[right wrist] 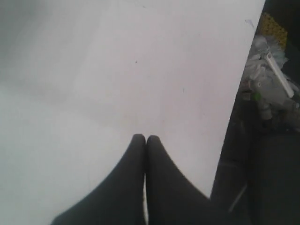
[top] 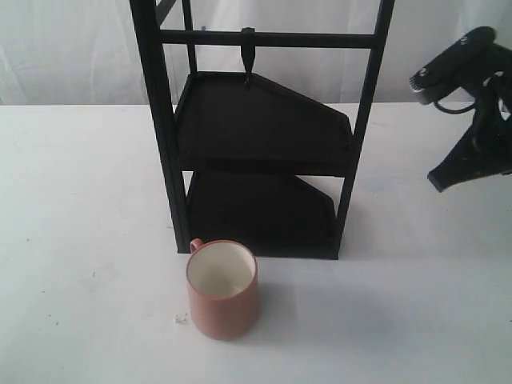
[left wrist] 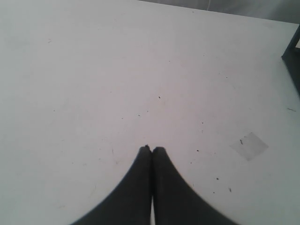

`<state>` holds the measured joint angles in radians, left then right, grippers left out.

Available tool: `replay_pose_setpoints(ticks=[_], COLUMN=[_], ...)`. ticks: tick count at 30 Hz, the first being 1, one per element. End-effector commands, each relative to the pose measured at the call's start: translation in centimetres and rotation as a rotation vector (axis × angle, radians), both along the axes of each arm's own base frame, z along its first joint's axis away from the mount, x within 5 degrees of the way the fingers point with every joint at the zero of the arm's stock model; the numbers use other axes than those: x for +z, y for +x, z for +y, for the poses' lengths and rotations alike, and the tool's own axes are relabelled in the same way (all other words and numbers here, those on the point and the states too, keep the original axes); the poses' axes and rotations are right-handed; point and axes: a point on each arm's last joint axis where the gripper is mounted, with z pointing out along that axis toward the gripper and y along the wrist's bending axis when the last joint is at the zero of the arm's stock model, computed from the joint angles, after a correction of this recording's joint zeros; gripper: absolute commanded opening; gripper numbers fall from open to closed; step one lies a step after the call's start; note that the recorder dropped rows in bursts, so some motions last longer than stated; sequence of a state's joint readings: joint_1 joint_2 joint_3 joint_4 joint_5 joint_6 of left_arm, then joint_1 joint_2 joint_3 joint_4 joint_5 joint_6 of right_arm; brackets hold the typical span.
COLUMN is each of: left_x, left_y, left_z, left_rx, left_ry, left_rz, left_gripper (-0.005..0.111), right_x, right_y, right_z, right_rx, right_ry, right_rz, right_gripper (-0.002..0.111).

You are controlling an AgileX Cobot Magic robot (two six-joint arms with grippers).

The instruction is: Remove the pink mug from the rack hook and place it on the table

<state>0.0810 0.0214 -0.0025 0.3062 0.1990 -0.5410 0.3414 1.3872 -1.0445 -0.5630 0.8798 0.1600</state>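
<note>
The pink mug (top: 223, 290) stands upright on the white table (top: 80, 200), just in front of the black rack (top: 256, 144), with its thin handle toward the rack. The rack hook (top: 248, 56) hangs bare from the top crossbar. My right gripper (top: 438, 181) is shut and empty at the right edge of the exterior view, well away from the mug. In the right wrist view its gripper (right wrist: 146, 137) hovers over bare table. My left gripper (left wrist: 152, 148) is shut with nothing in it above the table; it does not show in the exterior view.
A corner of the rack (left wrist: 293, 49) shows at the edge of the left wrist view. The table's edge (right wrist: 236, 103) runs past my right gripper, with clutter (right wrist: 269, 79) on the floor beyond. A faint tape patch (left wrist: 249, 146) lies on the table.
</note>
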Motion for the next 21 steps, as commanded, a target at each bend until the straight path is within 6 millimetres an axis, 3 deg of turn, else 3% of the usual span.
replay_pose_setpoints(ticks=[1,6,11,14,21], left_x=[-0.1,-0.1,-0.1,-0.1,-0.1], left_y=[0.0,0.0,0.0,0.0,0.0], left_z=[0.0,0.0,0.0,0.0,0.0], left_rx=[-0.006,-0.006,-0.006,-0.006,-0.006], left_ry=[0.001,0.001,0.001,0.001,0.001], left_rz=[-0.003,-0.003,-0.003,-0.003,-0.003], left_gripper=[0.000,0.000,0.000,0.000,0.000], right_x=[-2.3,-5.9,-8.8,-8.4,-4.7], right_y=[0.9,0.4,-1.2,-2.0,-5.7], right_z=[-3.6,-8.3,-11.3,-11.2,-9.1], right_rx=[-0.199,-0.552,-0.729,-0.675,-0.413], right_ry=[0.093,0.221,0.326,0.345,0.535], right_rz=[-0.043,0.016,0.120,0.018,-0.479], right_gripper=[0.000,0.000,0.000,0.000,0.000])
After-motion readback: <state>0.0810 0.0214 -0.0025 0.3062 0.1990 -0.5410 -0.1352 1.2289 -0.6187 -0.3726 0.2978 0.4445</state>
